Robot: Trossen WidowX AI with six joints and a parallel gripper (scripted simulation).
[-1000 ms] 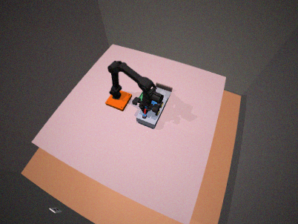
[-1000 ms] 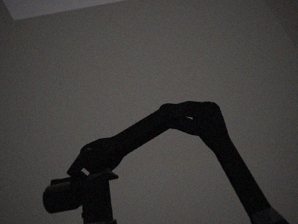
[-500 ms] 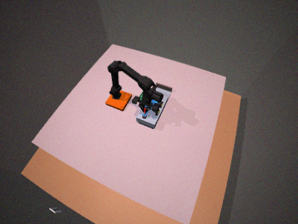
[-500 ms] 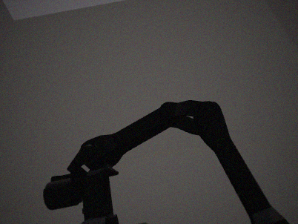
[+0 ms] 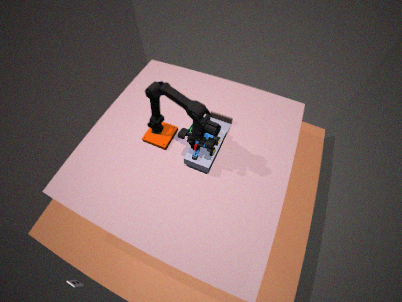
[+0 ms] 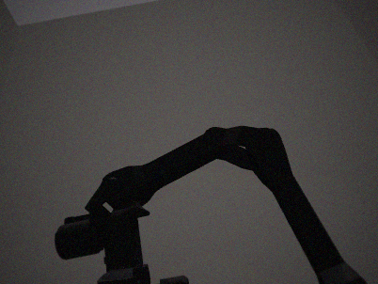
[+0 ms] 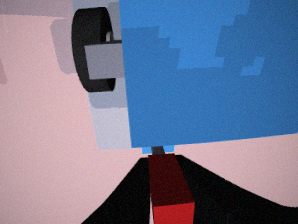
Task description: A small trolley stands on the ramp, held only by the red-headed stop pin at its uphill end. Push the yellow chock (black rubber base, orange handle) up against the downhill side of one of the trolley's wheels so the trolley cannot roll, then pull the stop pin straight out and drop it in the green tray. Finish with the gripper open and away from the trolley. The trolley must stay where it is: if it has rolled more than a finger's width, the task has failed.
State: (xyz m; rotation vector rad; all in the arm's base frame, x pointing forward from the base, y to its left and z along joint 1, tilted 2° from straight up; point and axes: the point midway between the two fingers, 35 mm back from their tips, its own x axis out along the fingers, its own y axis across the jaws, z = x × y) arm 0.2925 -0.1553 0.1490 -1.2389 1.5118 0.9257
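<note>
The gripper (image 5: 195,150) (image 7: 160,163) was clamped on the red-headed stop pin (image 5: 195,147) (image 7: 171,180), just beside the near edge of the blue trolley (image 5: 208,136) (image 7: 210,100). One black wheel stood at the trolley's side, over the pale ramp (image 5: 197,164) (image 7: 112,132). Open room lay between the ramp and the edges of the pink table top (image 5: 165,200) (image 7: 35,150). The surface was matte, with soft shadows; dim grey walls (image 5: 350,60) (image 6: 188,71) surrounded it.
</note>
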